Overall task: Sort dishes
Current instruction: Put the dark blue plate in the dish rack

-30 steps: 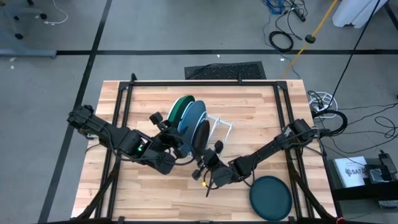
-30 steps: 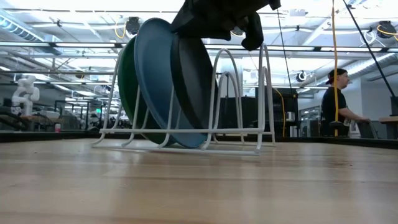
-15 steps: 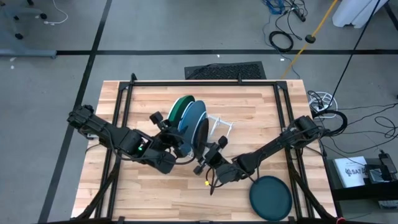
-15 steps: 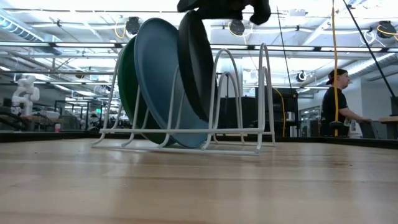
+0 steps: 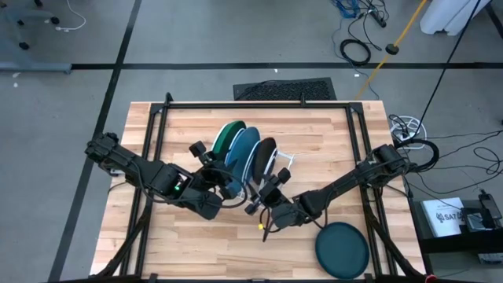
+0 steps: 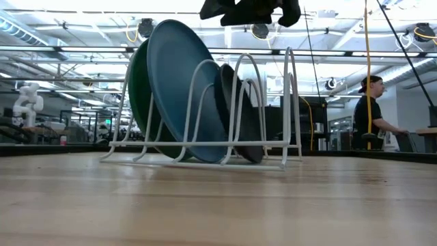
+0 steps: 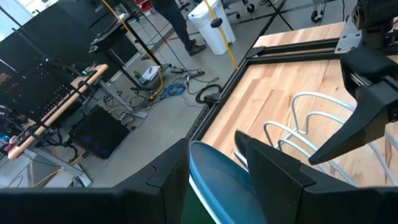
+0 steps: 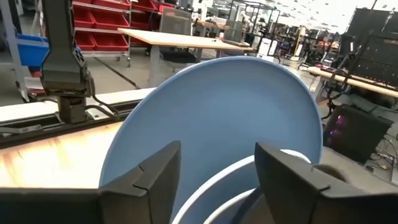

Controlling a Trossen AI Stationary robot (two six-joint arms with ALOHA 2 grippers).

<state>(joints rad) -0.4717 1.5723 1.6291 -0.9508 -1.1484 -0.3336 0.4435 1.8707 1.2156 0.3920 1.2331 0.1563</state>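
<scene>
3 plates (image 6: 184, 96) stand racked.

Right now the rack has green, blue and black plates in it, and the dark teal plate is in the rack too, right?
Not quite. The dark teal plate lies flat on the table, apart from the rack, as the high view shows. The green plate, blue plate and black plate do stand in the rack.

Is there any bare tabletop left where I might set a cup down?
Yes: the far edge behind the rack, and the near left corner of the table. The middle is crowded with plates in the rack and both claws; the teal plate fills the near right corner.
</scene>
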